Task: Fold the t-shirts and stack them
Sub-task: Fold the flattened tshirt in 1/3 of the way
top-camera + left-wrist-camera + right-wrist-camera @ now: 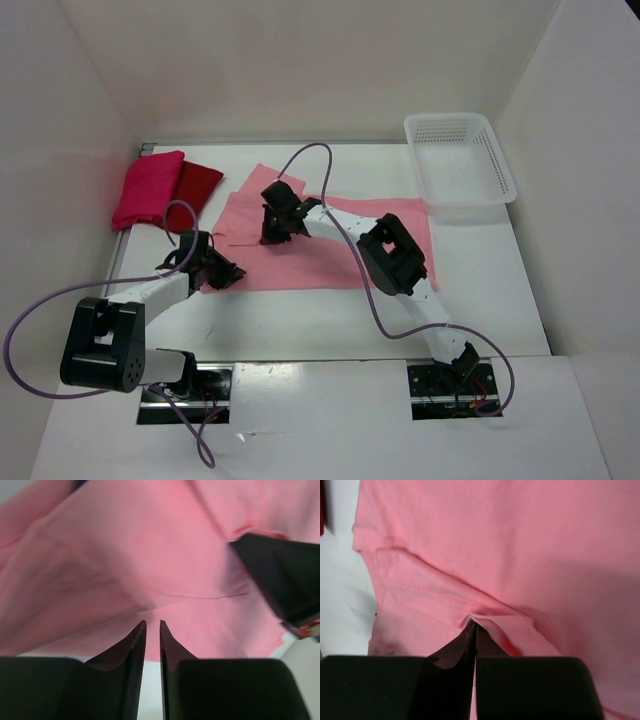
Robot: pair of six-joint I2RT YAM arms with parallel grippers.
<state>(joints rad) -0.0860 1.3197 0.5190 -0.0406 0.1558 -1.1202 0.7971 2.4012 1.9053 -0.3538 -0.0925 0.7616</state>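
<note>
The light salmon pink t-shirt (335, 250) lies spread flat mid-table. My right gripper (272, 230) sits over its left part near the sleeve. In the right wrist view that gripper (474, 626) is shut on a small raised fold of the salmon t-shirt (520, 545). My left gripper (222, 272) is at the shirt's near left corner. Its fingers (152, 623) stand a narrow gap apart with nothing between them, and the salmon cloth (130, 565) lies just beyond the tips. The magenta-pink t-shirt (148, 188) and the dark red t-shirt (198, 184) lie folded at the back left, the magenta partly over the red.
A white mesh basket (462, 160) stands at the back right, touching the salmon shirt's far right edge. White walls close in the table (300, 330) on three sides. A black part of the other arm (282, 577) shows at the right of the left wrist view.
</note>
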